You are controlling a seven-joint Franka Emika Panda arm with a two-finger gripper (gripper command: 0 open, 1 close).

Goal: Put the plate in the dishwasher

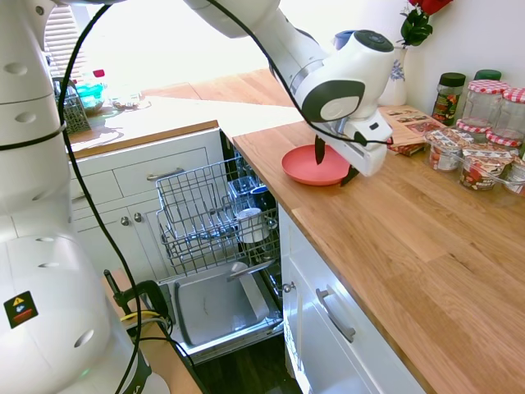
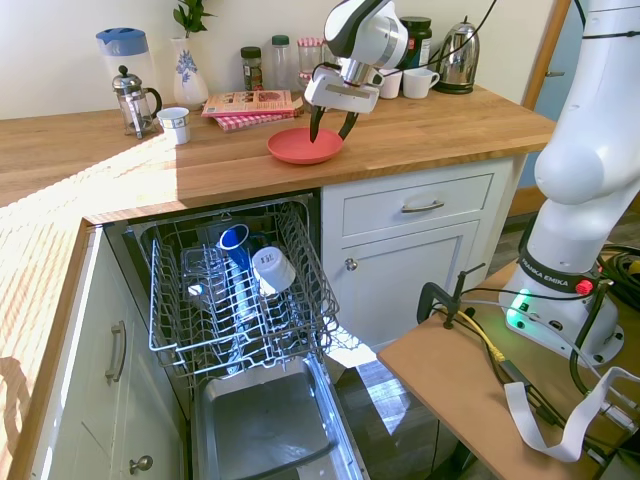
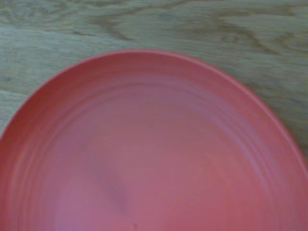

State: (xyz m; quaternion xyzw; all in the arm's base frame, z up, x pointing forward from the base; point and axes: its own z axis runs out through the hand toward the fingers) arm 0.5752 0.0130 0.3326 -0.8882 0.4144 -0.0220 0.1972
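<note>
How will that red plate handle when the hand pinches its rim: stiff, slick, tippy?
The plate looks rigid, a moulded disc lying flat on the wooden counter, so it probably won't flex. Its smooth surface in the wrist view suggests it may slip in a thin rim pinch. The open hand straddles one edge, so the lifted plate would likely hang tilted from that side.

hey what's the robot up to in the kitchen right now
The white arm has its gripper down over the coral-red plate, which lies flat on the wooden counter. The fingers are open, one over the dish and one just past its rim, so it isn't gripped yet. Below, the dishwasher stands with its door dropped and its wire rack pulled out, already holding a white cup and a blue one.
</note>
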